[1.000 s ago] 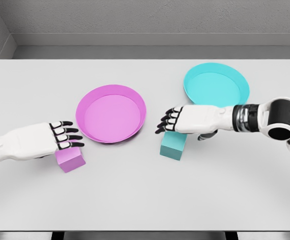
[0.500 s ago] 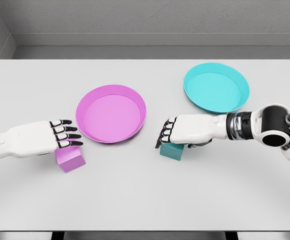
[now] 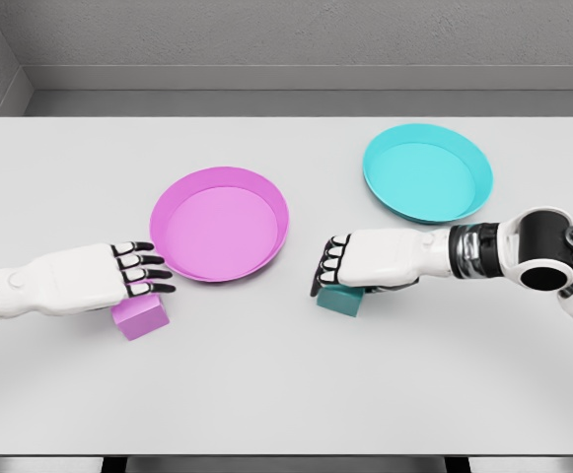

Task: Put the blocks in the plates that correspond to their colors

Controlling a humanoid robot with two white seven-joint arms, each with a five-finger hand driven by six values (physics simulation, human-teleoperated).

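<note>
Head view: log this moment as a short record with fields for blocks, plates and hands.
pink block: on the table, beside the pink plate, under the left hand
teal block: on the table, mostly covered by the right hand
pink plate: holds no block
teal plate: holds no block
left hand: fingers extended over the pink block, no grasp visible
right hand: lying on the teal block, grasp not discernible

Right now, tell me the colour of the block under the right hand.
Teal block, matching the teal plate; the head view shows it under the right hand.
</note>
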